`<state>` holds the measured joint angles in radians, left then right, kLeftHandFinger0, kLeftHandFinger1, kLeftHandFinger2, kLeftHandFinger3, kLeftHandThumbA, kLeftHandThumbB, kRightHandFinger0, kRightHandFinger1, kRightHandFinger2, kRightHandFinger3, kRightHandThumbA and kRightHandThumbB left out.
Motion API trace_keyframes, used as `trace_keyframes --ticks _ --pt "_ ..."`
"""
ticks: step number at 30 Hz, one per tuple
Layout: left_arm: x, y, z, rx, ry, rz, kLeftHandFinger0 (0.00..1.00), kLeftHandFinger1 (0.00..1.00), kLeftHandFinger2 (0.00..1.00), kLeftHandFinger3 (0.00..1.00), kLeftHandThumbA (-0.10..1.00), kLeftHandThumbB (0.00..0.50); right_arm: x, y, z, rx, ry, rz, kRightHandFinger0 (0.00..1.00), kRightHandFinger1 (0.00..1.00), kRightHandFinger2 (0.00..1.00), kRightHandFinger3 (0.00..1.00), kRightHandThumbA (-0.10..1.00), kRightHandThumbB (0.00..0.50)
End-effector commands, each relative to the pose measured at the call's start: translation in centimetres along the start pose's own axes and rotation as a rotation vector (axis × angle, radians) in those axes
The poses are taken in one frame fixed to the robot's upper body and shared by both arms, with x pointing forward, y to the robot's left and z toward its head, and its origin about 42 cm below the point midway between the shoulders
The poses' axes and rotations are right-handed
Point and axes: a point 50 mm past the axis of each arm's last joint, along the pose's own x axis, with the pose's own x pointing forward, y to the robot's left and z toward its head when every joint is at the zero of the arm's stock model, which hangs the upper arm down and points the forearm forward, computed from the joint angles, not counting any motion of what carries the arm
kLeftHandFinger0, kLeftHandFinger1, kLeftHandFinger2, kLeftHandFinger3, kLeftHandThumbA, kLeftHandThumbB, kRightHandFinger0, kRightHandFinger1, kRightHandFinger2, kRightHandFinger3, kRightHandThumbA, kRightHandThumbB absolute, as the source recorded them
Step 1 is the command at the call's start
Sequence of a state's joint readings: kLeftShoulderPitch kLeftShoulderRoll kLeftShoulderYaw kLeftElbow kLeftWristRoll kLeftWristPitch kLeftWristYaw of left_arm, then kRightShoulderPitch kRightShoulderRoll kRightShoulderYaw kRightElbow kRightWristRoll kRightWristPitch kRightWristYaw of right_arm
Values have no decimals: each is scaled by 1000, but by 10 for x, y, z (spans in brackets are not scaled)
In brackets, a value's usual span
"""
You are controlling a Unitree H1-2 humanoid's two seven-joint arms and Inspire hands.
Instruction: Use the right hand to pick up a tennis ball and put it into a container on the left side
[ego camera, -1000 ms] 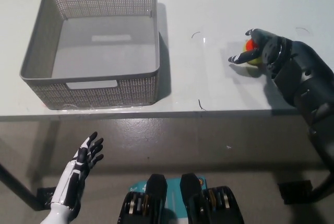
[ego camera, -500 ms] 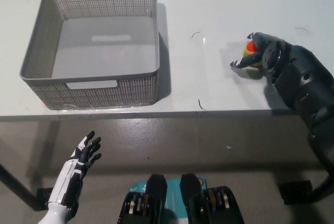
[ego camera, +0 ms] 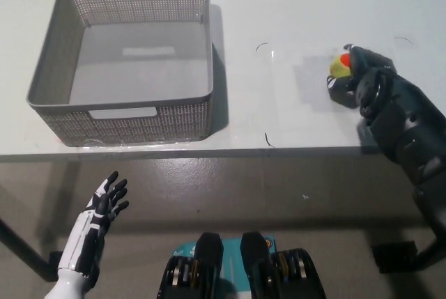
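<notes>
A yellow-green tennis ball with a red patch lies on the white table at the right. My black right hand wraps it from the right and below, its fingers curled against the ball, which still rests on the tabletop. Most of the ball's right side is hidden by the hand. The grey mesh basket stands at the left of the table, with nothing inside. My white left hand hangs open below the table's front edge at the lower left.
The table's front edge runs across the middle of the view, with grey floor below it. A stretch of bare tabletop lies between the basket and the ball, marked by a few thin dark scratches.
My right hand's fingers have closed in around the ball and the hand has drawn slightly right. The left hand has risen a little and moved to the left.
</notes>
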<state>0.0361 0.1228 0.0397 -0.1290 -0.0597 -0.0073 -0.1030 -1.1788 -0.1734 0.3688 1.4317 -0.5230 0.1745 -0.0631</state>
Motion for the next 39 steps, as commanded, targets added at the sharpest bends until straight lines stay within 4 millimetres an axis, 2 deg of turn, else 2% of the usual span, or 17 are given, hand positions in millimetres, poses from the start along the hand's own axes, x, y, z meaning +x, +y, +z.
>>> trace_keyframes --ticks 1,2,3,5,6,8,9,12,14,16,18,19,20,21,22,23,39 --pt "5 6 15 0 -81 7 1000 1000 1000 1000 991 11 -3 5 -8 300 -58 -236 335 438 515 860 -100 231" --pt "5 6 15 2 -79 7 1000 1000 1000 1000 1000 15 -4 8 -9 341 -61 -254 177 257 371 599 -100 222" --pt "5 6 15 1 -78 9 1000 1000 1000 1000 1000 8 -4 10 -9 398 -68 -272 66 170 281 446 -100 216" --pt "5 7 15 1 -79 12 1000 1000 1000 1000 1000 6 -5 12 -8 511 -70 -290 38 142 231 362 -100 218" --pt "5 7 15 6 -81 13 1000 1000 1000 1000 1000 2 -6 13 -8 578 -71 -300 2 105 234 386 -100 221" --pt "6 7 14 0 -84 16 1000 1000 1000 1000 1000 0 -7 13 -5 671 -70 -331 77 168 311 457 -100 243" --pt "6 8 14 3 -89 17 1000 1000 1000 1000 1000 0 -7 13 -3 710 -63 -341 27 76 255 466 -100 260" --pt "6 8 16 9 -86 17 1000 1000 1000 1000 1000 0 -7 11 1 887 -59 -330 0 34 443 601 -100 239" --pt "6 8 16 13 -91 13 1000 1000 1000 1000 1000 0 -8 8 5 1013 -94 -325 0 163 667 611 -100 217" --pt "6 9 16 12 -86 16 1000 1000 1000 1000 1000 0 -7 5 10 1067 -99 -319 9 303 763 626 -100 225" --pt "6 13 18 15 -85 25 1000 1000 1000 1000 1000 1 -8 2 21 1111 -124 -314 33 368 772 639 -100 217" --pt "7 12 18 15 -87 28 1000 1000 1000 1000 1000 1 -9 -2 27 1153 -139 -315 356 445 765 653 -100 211" --pt "6 12 17 10 -88 29 1000 1000 1000 1000 1000 1 -9 -4 31 1210 -154 -306 291 330 696 637 -100 193" --pt "5 12 17 5 -86 29 1000 1000 1000 1000 1000 1 -10 -4 33 1253 -171 -296 241 324 691 635 -100 194" --pt "5 12 17 5 -84 28 1000 1000 1000 1000 1000 4 -10 -7 37 1276 -184 -291 72 280 676 612 -100 185" --pt "4 12 16 6 -81 31 1000 1000 1000 1000 1000 9 -10 -10 43 1319 -207 -275 3 260 672 607 -100 180" --pt "0 13 13 15 -68 29 1000 1000 1000 1000 1000 3 -35 -31 146 1710 -473 -33 0 328 737 714 -100 161"
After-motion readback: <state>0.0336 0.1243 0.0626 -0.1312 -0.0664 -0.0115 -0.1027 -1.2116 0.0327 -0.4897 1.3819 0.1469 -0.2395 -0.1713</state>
